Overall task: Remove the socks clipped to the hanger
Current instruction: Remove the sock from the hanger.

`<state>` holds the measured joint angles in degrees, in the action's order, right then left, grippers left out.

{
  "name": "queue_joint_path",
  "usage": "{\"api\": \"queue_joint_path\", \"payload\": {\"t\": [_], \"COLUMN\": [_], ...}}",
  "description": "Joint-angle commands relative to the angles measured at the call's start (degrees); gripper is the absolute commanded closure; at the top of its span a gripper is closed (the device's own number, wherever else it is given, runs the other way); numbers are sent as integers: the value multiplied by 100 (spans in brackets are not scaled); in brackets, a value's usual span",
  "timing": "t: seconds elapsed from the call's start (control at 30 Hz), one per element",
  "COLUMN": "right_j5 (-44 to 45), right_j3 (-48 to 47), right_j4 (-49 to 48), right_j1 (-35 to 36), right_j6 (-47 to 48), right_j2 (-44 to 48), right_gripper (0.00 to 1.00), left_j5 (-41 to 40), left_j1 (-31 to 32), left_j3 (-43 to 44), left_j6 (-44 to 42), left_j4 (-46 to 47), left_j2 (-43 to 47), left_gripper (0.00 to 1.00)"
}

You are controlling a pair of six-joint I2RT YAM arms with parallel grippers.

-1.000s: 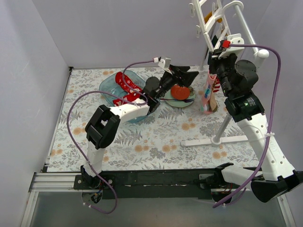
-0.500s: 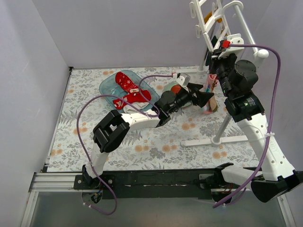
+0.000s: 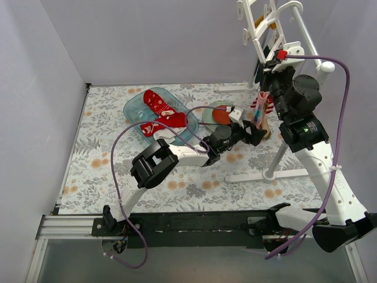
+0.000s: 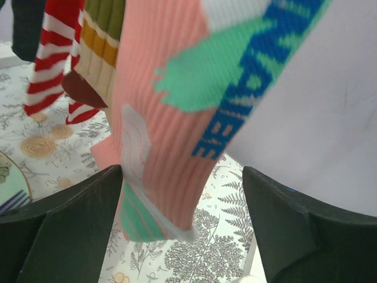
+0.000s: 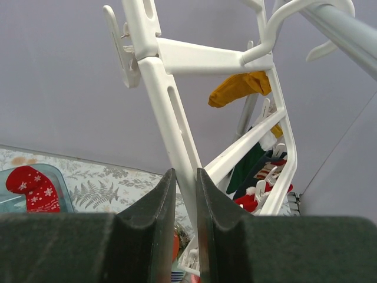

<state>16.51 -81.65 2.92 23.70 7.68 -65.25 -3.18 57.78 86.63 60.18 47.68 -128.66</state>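
Pink sock (image 4: 171,118) hangs between the wide-spread left claw (image 4: 179,177).

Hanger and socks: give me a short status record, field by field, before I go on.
hanger: white rack, raised at the far right
right fingers: closed on a hanger bar
left fingers: open, one on each side of the pink sock
pink sock: hanging down, not yet gripped
also hanging: striped sock, mustard sock
blue tub: holds red socks
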Motion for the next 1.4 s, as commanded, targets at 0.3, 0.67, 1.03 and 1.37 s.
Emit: {"api": "queue_joint_path", "payload": {"t": [0.3,0.67,1.03,1.37], "right_j5": [212,-113,-403,-307], "right_j3": [78,325,597,790], "right_j4": [-529,-503,-336,-301], "right_j1": [20,20,20,20], "right_j6": [-100,-495,-883,-900], "right_j2": [232,645,1260,1349], "right_gripper": [87,48,25,15], "left_j5": [-1098,772,1820,2612], "left_j1": [225,216,-442,-1461], "left_j3": [56,-858,-823,-1184], "left_j6": [-876,-1219,-448,678], "left_j4": [382,-522,-2017,-1595], "left_j2": [411,2124,2987,3619], "left_gripper": [100,100,100,100]}}
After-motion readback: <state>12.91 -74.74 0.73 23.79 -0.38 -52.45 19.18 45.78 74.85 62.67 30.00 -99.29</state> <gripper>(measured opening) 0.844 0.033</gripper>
